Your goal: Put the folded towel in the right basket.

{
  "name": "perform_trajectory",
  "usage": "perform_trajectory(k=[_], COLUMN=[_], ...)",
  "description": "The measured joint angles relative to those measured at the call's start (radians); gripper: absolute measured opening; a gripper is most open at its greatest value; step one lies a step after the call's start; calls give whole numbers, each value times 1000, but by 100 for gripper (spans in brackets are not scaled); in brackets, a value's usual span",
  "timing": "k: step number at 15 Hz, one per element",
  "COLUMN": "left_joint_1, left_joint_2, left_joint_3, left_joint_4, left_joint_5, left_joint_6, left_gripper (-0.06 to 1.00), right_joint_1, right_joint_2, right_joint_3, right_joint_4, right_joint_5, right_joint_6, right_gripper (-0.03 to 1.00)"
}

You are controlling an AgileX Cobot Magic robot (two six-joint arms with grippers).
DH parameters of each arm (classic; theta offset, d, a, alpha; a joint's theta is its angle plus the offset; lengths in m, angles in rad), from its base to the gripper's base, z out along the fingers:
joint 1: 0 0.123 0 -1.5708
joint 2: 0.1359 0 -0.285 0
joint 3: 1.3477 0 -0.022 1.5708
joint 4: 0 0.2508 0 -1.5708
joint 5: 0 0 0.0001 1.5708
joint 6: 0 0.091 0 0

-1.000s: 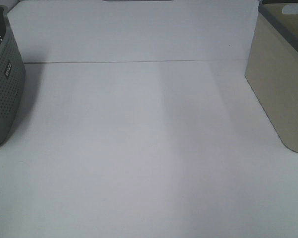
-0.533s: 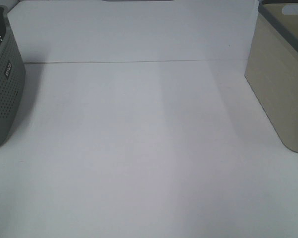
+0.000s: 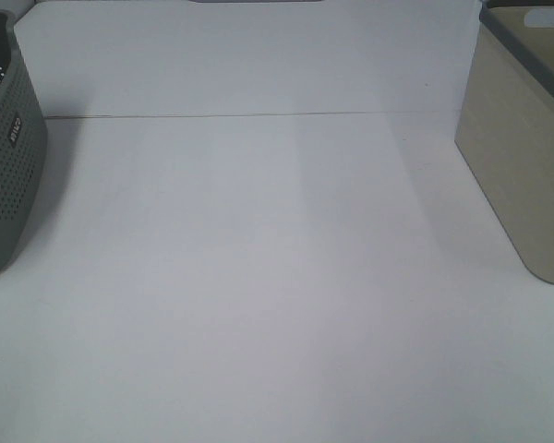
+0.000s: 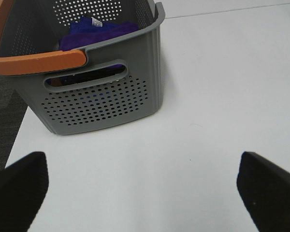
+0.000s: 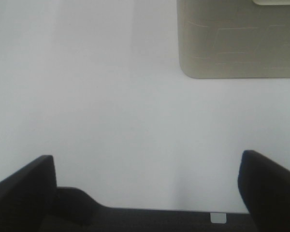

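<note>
Your white table [image 3: 258, 277] carries a grey basket [image 4: 106, 92] holding the purple towel [image 4: 94, 31], and a beige basket [image 3: 522, 166]. Both the left gripper [image 4: 142, 193] and right gripper [image 5: 145, 186] are spread wide, empty.

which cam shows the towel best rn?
Left wrist. The purple towel lies inside the grey basket, visible over its rim. Exterior high shows only that basket's outer wall, no towel. Right wrist shows only the beige basket.

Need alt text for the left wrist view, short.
A grey perforated basket with an orange handle holds a folded purple towel on a white table. The open left gripper hangs above the table, holding nothing.
</note>
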Motion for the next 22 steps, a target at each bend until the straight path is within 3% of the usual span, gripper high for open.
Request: perform_trajectory(k=[5, 14, 18, 22], left_joint_1=[0, 0, 0, 0], left_joint_2=[0, 0, 0, 0], left_joint_3=[0, 0, 0, 0], left_joint_4=[0, 0, 0, 0], left_joint_5=[0, 0, 0, 0], left_joint_6=[0, 0, 0, 0], left_gripper=[99, 99, 99, 99], right_joint_1=[0, -4, -94, -103], right_joint_2=[-259, -267, -267, -267], right_joint_3=[134, 143, 143, 143], right_joint_4=[6, 6, 7, 7], right_joint_5=[-23, -21, -21, -22], right_joint_6=[0, 0, 0, 0], right_gripper=[98, 98, 98, 98])
